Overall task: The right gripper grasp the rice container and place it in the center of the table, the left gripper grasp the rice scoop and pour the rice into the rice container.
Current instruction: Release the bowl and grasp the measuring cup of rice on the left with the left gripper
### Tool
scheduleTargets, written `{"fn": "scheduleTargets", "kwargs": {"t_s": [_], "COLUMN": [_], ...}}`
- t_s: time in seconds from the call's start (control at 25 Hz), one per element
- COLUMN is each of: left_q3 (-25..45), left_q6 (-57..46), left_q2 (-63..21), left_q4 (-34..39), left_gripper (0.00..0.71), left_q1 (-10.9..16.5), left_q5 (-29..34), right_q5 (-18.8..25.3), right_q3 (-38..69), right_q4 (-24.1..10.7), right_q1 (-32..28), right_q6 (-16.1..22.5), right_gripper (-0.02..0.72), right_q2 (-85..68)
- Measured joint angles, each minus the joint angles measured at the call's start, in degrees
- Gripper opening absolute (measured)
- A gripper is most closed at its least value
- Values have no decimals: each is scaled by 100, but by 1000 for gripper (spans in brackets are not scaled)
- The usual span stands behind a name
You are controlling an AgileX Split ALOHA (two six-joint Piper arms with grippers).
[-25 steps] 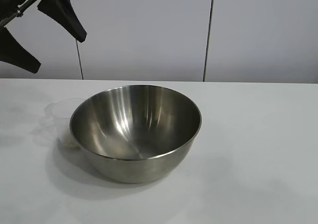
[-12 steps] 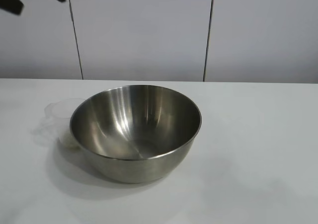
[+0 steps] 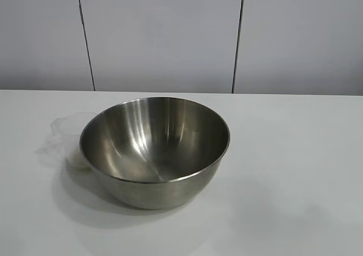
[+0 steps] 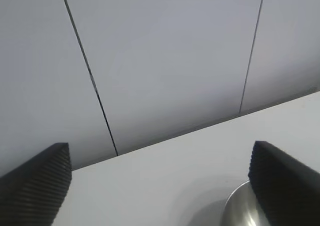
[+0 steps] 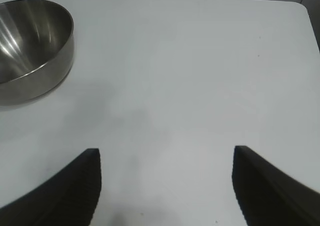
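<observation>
Left arm gone from the exterior view's top-left corner since a second ago, left gripper point(image 4: 160, 186) spread wide and empty, aimed at the wall, rice container point(image 3: 155, 149) mid-table point(image 3: 295, 171), rice scoop point(image 3: 68, 132) touching its left side, right gripper point(image 5: 165, 186) apart, empty.

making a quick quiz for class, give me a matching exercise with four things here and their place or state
Things:
1. rice container
2. rice scoop
3. left claw
4. right claw

Places or states:
a. open above bare table, bowl farther off
b. wide open, facing the wall
c. shiny steel, mid-table
d. clear plastic, at the bowl's left side in the exterior view

Pairs: 1-c, 2-d, 3-b, 4-a
</observation>
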Motion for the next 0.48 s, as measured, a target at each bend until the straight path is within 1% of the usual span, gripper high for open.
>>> {"fn": "scheduleTargets", "kwargs": {"t_s": [0.04,0.24,0.36,0.48], "left_q3": [324,2052,3026,3700], "left_q6": [0,11,-2,-22], "left_q2": [-158,-847,-976,-897], "left_q4": [0,-23,-64,-83], "left_gripper": [694,694,695,695], "left_q1": [0,0,0,0], "left_q5": [-224,-1857,-2690,-3323], "right_q5": [0,0,0,0], "right_q3": [0,0,0,0], "right_q4": [0,0,0,0], "right_q1": [0,0,0,0], "right_q6": [0,0,0,0], "right_gripper": [502,502,502,502], "right_q2": [0,0,0,0]}}
